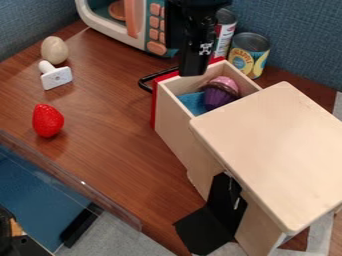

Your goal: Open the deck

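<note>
One drawer (172, 122), standing open, cupcake (219, 96) inside; task apparently complete, nothing evident left. One gripper (193, 69), by drawer front; aperture and hold: cannot tell.

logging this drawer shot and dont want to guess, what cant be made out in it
All in the camera view:
- Inner end of the drawer: under the box top.
- Drawer floor beneath the blue item and cupcake: covered by them.
- Left side of the red-and-white can: behind the gripper.
- Toy microwave's top: cut off by the top edge.
- Rest of the black device, lower left: cut off.
</note>
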`<move>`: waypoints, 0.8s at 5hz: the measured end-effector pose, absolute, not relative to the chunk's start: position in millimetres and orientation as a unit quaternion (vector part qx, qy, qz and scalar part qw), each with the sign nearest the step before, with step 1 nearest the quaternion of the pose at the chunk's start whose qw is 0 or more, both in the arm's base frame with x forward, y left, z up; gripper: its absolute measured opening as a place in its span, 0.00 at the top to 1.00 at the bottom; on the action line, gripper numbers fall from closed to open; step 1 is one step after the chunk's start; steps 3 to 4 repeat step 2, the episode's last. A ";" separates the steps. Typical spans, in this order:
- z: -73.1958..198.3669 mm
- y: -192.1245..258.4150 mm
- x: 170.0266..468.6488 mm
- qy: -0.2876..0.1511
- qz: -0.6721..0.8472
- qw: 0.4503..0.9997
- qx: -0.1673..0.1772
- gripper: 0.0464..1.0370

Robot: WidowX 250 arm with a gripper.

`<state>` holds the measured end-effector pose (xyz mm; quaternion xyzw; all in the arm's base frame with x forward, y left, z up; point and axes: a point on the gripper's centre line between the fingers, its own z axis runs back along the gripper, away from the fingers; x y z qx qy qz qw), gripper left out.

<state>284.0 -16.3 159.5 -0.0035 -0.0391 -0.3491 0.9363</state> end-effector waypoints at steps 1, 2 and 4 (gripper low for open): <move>157.5 -34.8 279.4 -0.022 -0.327 0.944 -0.039 0.04; 161.6 -29.2 290.8 -0.028 -0.260 0.962 -0.073 0.04; 161.6 -29.2 290.8 -0.028 -0.260 0.962 -0.073 0.04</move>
